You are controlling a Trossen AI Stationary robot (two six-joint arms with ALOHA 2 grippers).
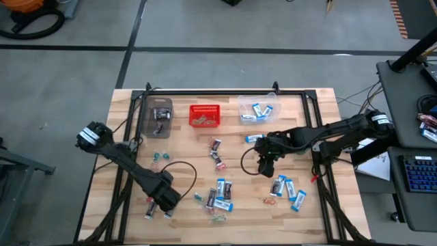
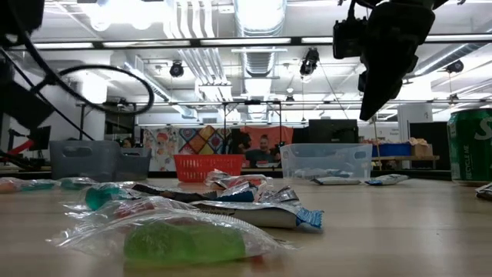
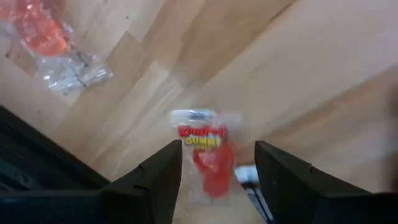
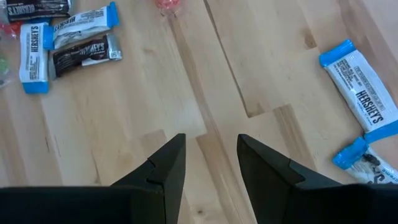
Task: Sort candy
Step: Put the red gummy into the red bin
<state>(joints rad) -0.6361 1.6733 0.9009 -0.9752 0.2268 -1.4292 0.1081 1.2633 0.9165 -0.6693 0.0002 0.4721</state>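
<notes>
Wrapped candy lies scattered on the wooden table (image 1: 184, 147). A red gummy packet (image 3: 208, 158) lies flat on the wood between the fingers of my left gripper (image 3: 217, 152), which is open and points down near the table's front left (image 1: 158, 207); whether the fingers touch it, I cannot tell. My right gripper (image 4: 211, 146) hangs open over bare wood right of centre (image 1: 265, 171), with nothing between its fingers. Blue-and-white packets (image 4: 360, 93) and a dark bar (image 4: 84, 56) lie to either side of it.
Along the far edge stand a grey bin (image 1: 160, 116), a red mesh basket (image 1: 205, 115) and a clear bin (image 1: 257, 109) holding blue packets. More candy lies in heaps at the front centre (image 1: 218, 195) and front right (image 1: 287, 188). Another red gummy (image 3: 43, 31) lies near my left gripper.
</notes>
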